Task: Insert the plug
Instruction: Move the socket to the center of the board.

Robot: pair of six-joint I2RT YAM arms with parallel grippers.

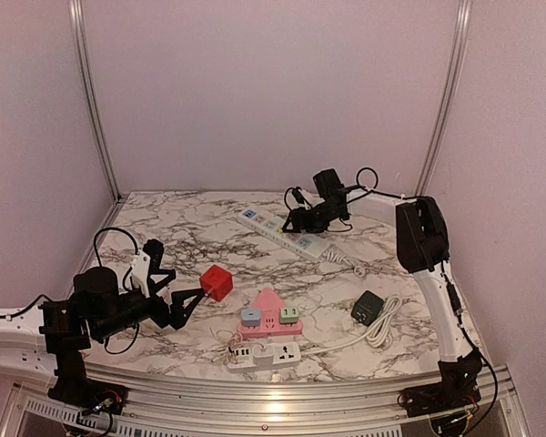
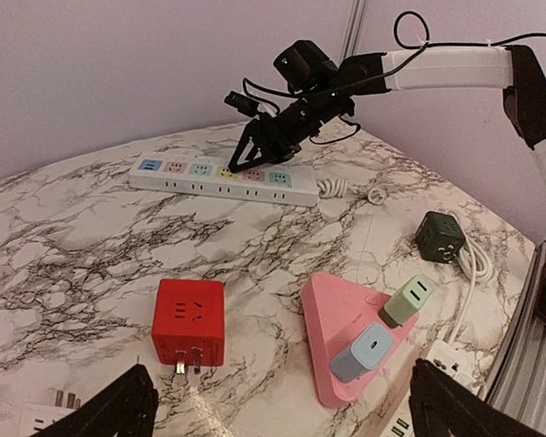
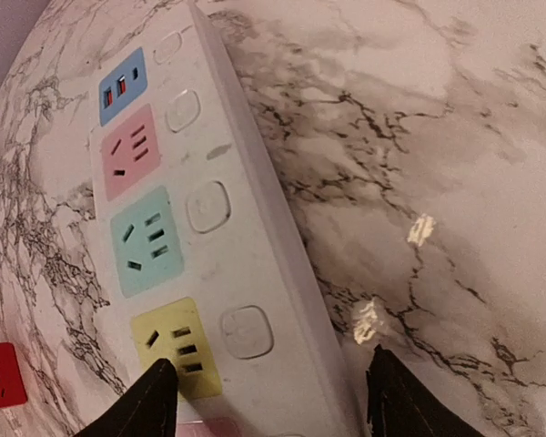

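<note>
The red cube plug [image 1: 216, 282] lies on the marble table with its metal prongs towards my left gripper [image 2: 189, 321]. That left gripper [image 1: 187, 289] stands wide open just to the left of the cube and touches nothing [image 2: 282, 382]. A long white power strip [image 1: 282, 232] with coloured sockets lies at the back [image 2: 223, 177]. My right gripper [image 1: 296, 218] hangs low over this strip [image 3: 209, 237] and is open [image 3: 273, 387]. One of its fingertips [image 3: 155, 396] is over the yellow socket [image 3: 177, 350]. The other is past the strip's edge, over the table.
A pink triangular socket hub [image 1: 269, 300] carries a blue adapter [image 2: 364, 350] and a green adapter [image 2: 408, 300]. A second white strip [image 1: 264, 355] lies at the front edge. A dark green cube [image 1: 368, 308] with a coiled white cord sits at the right.
</note>
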